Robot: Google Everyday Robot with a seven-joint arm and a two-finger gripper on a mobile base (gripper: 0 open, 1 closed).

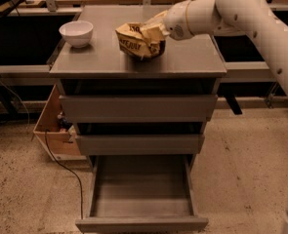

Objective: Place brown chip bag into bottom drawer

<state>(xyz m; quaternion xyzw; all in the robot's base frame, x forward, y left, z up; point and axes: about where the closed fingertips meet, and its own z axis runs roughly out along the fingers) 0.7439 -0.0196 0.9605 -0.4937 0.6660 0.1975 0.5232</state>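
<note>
You have a speckled beige floor (251,179) with a black cable (65,168) trailing across it. A cardboard box (48,126) sits left of the grey cabinet (104,57); the gripper (152,32) hangs over its top.

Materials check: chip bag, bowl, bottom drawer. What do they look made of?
The chip bag: thin plastic or foil film, glossy and crinkled. The bowl: probably ceramic or plastic, smooth white with a soft sheen. The bottom drawer: likely painted metal or laminate, flat matte grey, no grain. The gripper sits against the bag, above the cabinet top.

Dark lettering on the brown chip bag (133,43), at the tool (154,32), is unreadable.
</note>
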